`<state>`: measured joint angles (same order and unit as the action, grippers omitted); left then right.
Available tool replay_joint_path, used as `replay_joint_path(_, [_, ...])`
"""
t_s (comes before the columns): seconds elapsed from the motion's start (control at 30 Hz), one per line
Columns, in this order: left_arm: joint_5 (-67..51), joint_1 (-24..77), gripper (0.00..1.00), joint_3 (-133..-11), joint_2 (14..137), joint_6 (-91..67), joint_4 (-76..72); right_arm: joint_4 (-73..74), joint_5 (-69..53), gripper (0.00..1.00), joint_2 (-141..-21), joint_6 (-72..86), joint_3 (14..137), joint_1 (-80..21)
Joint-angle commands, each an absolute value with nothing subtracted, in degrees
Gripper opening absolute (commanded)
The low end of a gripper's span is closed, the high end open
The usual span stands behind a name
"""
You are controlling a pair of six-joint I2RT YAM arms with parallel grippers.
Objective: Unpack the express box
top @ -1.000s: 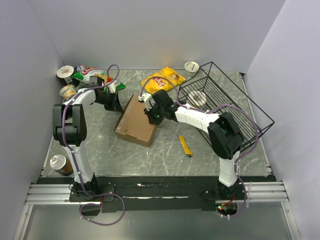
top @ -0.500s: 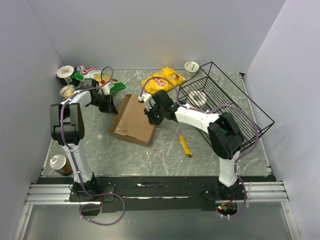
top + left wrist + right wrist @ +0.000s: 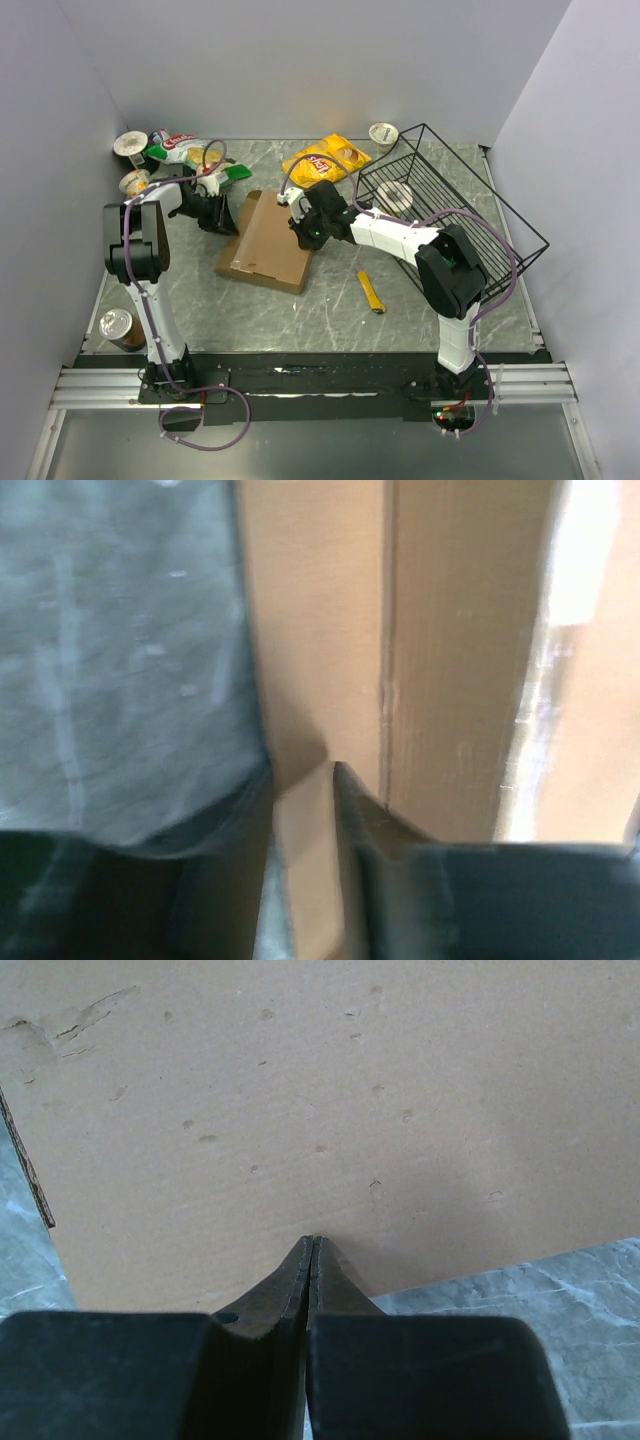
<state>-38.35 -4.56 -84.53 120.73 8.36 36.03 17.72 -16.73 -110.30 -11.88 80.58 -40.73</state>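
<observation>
The closed express box (image 3: 268, 243) lies on the tabletop (image 3: 330, 300) left of the wire basket (image 3: 490, 186), its long axis running far to near. The left gripper (image 3: 222, 217) is at the box's left edge, jaws slightly apart with cardboard in the gap. The right gripper (image 3: 299, 230), jaws together, is over its right side. The contents are hidden, and the left wrist view is blurred.

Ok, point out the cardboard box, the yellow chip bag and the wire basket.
cardboard box (image 3: 268, 240), overhead view, middle of its top face.
yellow chip bag (image 3: 325, 160), overhead view, middle of the bag.
wire basket (image 3: 486, 182), overhead view, its right-hand rim.
</observation>
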Motion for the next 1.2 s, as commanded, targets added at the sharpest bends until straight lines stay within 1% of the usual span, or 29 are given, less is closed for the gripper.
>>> replay_joint_path(0.0, [-48.4, -3.9, 0.42, -85.4, 123.3, 10.4, 42.1, 19.1, -16.6, 0.0, -110.8, -12.7, 79.4, -41.0])
replay_joint_path(0.07, [-50.0, -4.0, 0.46, -85.7, 123.8, 10.9, 43.4, 18.8, -16.8, 0.0, -110.8, -12.6, 79.4, -40.9])
replay_joint_path(0.1, [-50.5, -3.9, 0.46, -85.9, 124.2, 11.2, 43.9, 18.8, -16.8, 0.0, -110.8, -12.5, 79.4, -40.9])
replay_joint_path(0.13, [-51.0, -3.9, 0.45, -86.0, 124.6, 11.2, 44.1, 18.8, -17.0, 0.0, -110.7, -12.5, 79.4, -40.9])
replay_joint_path(0.2, [-51.8, -3.9, 0.41, -86.0, 124.9, 11.5, 44.6, 18.8, -17.0, 0.0, -110.7, -12.6, 79.4, -40.9])
replay_joint_path(0.23, [-54.0, -3.9, 0.37, -86.6, 125.7, 11.9, 45.3, 18.9, -17.0, 0.0, -110.7, -12.5, 79.3, -41.0])
replay_joint_path(0.27, [-55.3, -3.9, 0.28, -86.8, 126.1, 12.6, 45.9, 18.9, -16.9, 0.0, -110.7, -12.6, 79.3, -41.0])
replay_joint_path(0.33, [-58.5, -4.0, 0.2, -87.0, 126.7, 13.2, 46.8, 18.9, -16.8, 0.0, -110.6, -12.7, 79.4, -40.9])
replay_joint_path(0.37, [-58.7, -4.0, 0.14, -86.9, 126.7, 13.1, 46.7, 19.0, -16.6, 0.0, -110.7, -12.7, 79.4, -40.9])
replay_joint_path(0.47, [-59.3, -4.0, 0.03, -87.4, 126.2, 13.0, 47.0, 19.0, -16.5, 0.0, -110.6, -13.1, 79.7, -40.8])
replay_joint_path(0.53, [-60.0, -4.3, 0.01, -88.1, 124.6, 13.0, 48.0, 18.6, -16.1, 0.0, -110.3, -13.7, 80.6, -40.4])
replay_joint_path(0.7, [-66.9, -4.8, 0.01, -90.7, 118.2, 14.0, 51.3, 19.0, -15.5, 0.0, -106.2, -17.0, 85.5, -39.2])
replay_joint_path(0.83, [-68.7, -4.7, 0.01, -93.8, 112.1, 11.8, 51.3, 20.8, -20.1, 0.0, -102.7, -16.5, 93.0, -38.1])
replay_joint_path(1.03, [-65.6, -4.7, 0.01, -99.2, 106.1, 5.7, 49.5, 24.2, -27.5, 0.0, -102.1, -11.8, 104.6, -37.4])
replay_joint_path(1.17, [-60.9, -4.7, 0.01, -102.8, 103.7, 1.9, 49.0, 22.4, -31.1, 0.0, -101.6, -7.3, 107.8, -37.9])
